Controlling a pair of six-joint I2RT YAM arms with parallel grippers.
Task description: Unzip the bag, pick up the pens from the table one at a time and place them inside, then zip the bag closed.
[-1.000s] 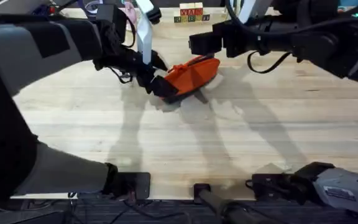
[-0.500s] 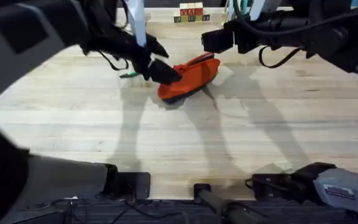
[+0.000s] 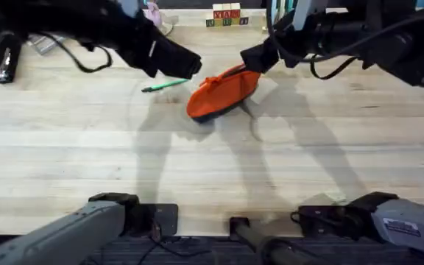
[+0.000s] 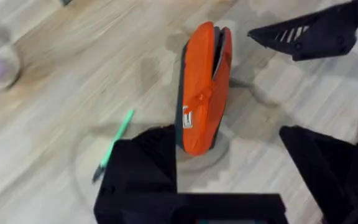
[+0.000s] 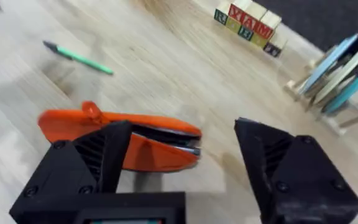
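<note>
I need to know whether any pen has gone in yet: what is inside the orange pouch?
The soft orange pencil pouch gapes at one end, showing only a dark slit; its contents are hidden. One thin green pen lies on the light wooden table beside it.

bag [image 4: 202, 93]: lower end in plain view

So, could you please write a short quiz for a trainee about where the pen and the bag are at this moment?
1. True or false: the green pen is already inside the orange bag.
2. Where does the pen lie? A: on the table, beside the bag and apart from it. B: on top of the bag. C: on the floor.
3. Is the right tool open or shut?

Key: 1 false; 2 A; 3 open, with nothing gripped.
</note>
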